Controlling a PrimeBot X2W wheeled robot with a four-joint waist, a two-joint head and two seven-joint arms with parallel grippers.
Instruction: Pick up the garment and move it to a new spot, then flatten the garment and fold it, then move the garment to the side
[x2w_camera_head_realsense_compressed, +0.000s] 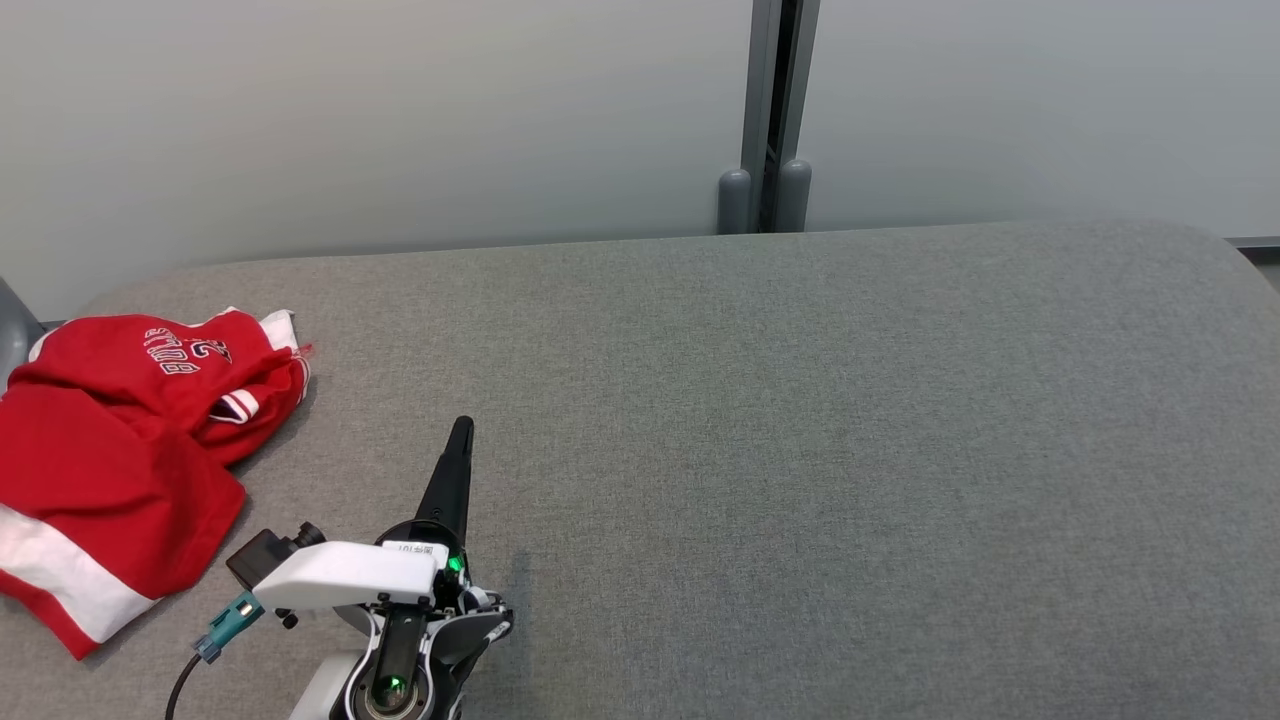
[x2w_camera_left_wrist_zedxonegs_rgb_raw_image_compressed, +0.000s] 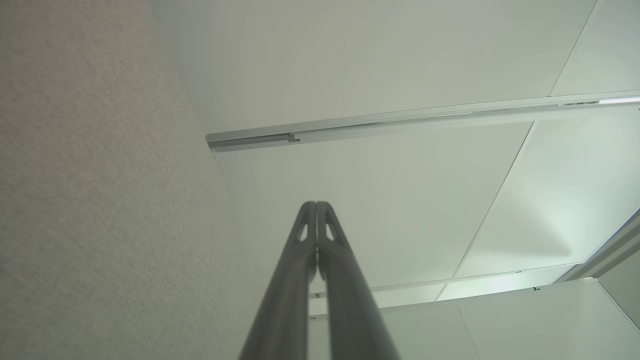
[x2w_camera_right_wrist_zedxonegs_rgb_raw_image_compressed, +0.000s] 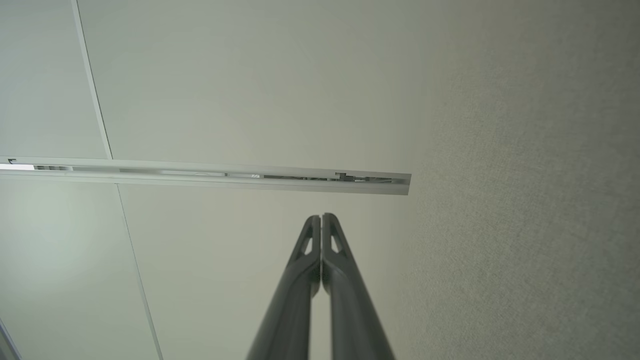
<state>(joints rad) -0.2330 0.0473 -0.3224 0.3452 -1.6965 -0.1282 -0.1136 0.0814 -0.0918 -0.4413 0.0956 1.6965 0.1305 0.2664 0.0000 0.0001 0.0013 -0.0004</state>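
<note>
A grey, felt-like surface (x2w_camera_head_realsense_compressed: 800, 450) with rounded far corners spans the head view. On it, at about 9 o'clock, lies the garment (x2w_camera_head_realsense_compressed: 120, 450), a crumpled red heap that runs past the view's left edge. Within the heap, the upside-down lettering sits toward 12 o'clock, the striped trim toward 2 o'clock and a white band toward 7 o'clock.

red-and-white garment (x2w_camera_head_realsense_compressed: 110, 470), grey table (x2w_camera_head_realsense_compressed: 800, 450)
</note>
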